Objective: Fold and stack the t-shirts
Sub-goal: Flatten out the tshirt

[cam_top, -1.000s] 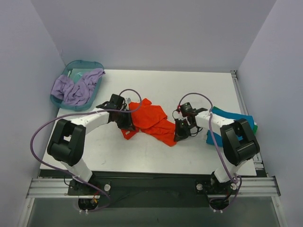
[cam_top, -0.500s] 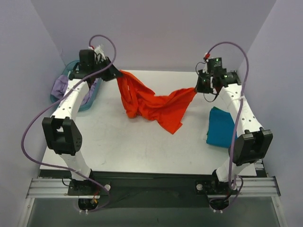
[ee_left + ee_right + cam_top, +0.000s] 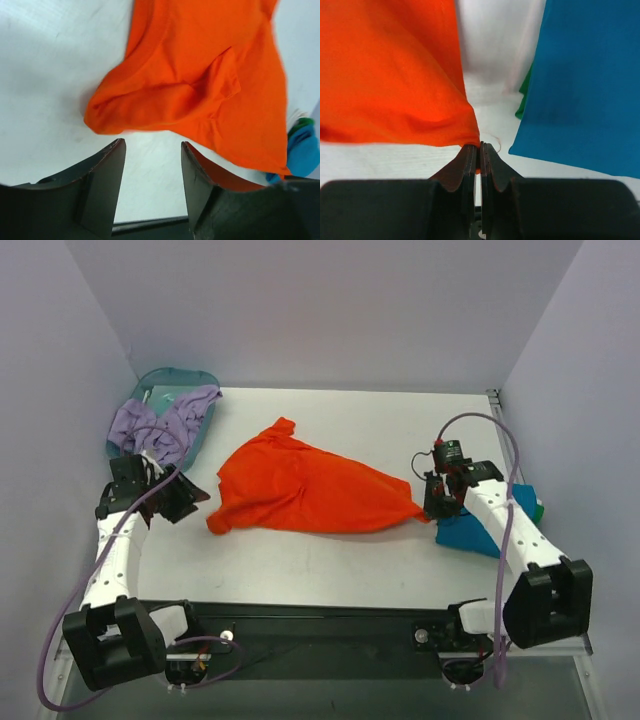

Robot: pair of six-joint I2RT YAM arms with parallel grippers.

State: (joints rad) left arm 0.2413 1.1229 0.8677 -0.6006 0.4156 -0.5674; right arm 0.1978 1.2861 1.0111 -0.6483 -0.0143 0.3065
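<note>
Our right pincer [image 3: 480, 148] pinches a corner of the orange-red t-shirt [image 3: 300, 488], which sprawls across the bench [image 3: 300, 560] mid-frame. Our left pincer [image 3: 152, 167] stands spread and empty, lower left. We should tug gently, flattening wrinkles before folding.

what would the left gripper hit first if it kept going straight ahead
Probably the orange shirt: the open left gripper aims across the table at its bunched near corner. Depth is unclear, so it might touch the table first.
</note>
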